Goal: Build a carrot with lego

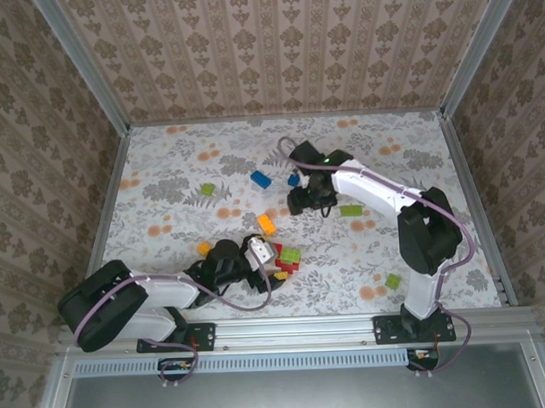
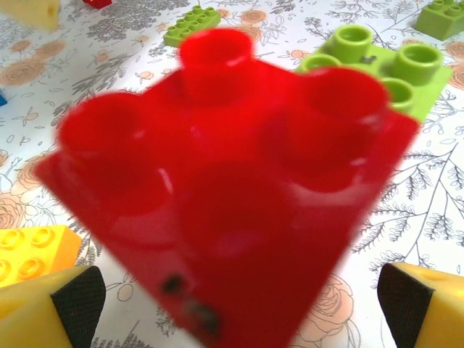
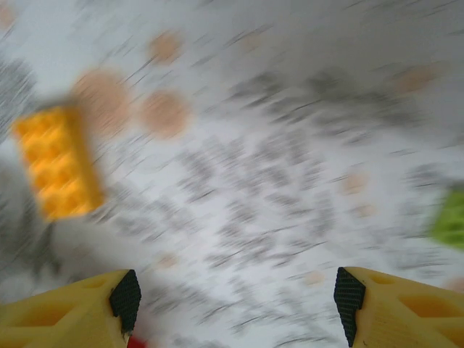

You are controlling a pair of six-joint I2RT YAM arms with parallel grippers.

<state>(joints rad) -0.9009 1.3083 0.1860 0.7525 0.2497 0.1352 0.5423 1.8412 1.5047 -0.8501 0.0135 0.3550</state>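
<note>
A red lego brick [image 2: 225, 188] with studs up looms close between the wide-spread fingers of my left gripper [image 2: 243, 304]; neither pad touches it. A green brick [image 2: 409, 69] lies just behind it and a yellow one [image 2: 29, 250] to its left. From above, the left gripper [image 1: 261, 254] is at a small pile of red and green lego [image 1: 288, 257]. My right gripper [image 1: 301, 201] hovers mid-table, open and empty [image 3: 235, 301], in a motion-blurred view. An orange brick [image 3: 58, 163] lies ahead of it to the left.
Loose bricks are scattered over the flowered table: green [image 1: 207, 189], blue [image 1: 260, 178], orange [image 1: 267, 224], green [image 1: 351, 210] and green [image 1: 393, 280]. Patterned walls with metal posts enclose the table on three sides.
</note>
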